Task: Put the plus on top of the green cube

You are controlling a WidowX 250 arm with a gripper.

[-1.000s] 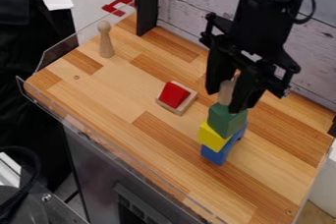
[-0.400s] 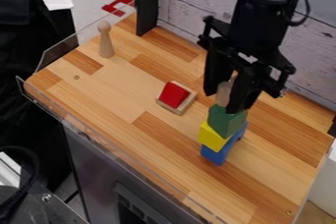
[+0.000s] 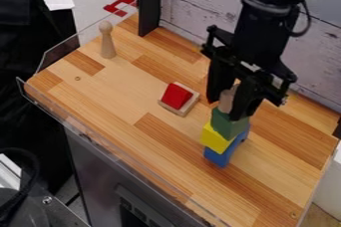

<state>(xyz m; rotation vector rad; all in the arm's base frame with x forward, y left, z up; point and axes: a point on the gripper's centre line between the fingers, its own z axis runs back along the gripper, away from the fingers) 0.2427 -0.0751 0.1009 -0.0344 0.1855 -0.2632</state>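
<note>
Well, the gripper (image 3: pixel 226 106) has the pale wooden plus (image 3: pixel 227 99) pinched between its jaws, right at the top of the green cube (image 3: pixel 228 124) below them, and a sideways drag on release could knock that cube askew.

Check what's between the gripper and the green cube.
Camera view: a pale wooden piece, held by the gripper right over the green cube; its lower end looks to meet the cube's top.
</note>
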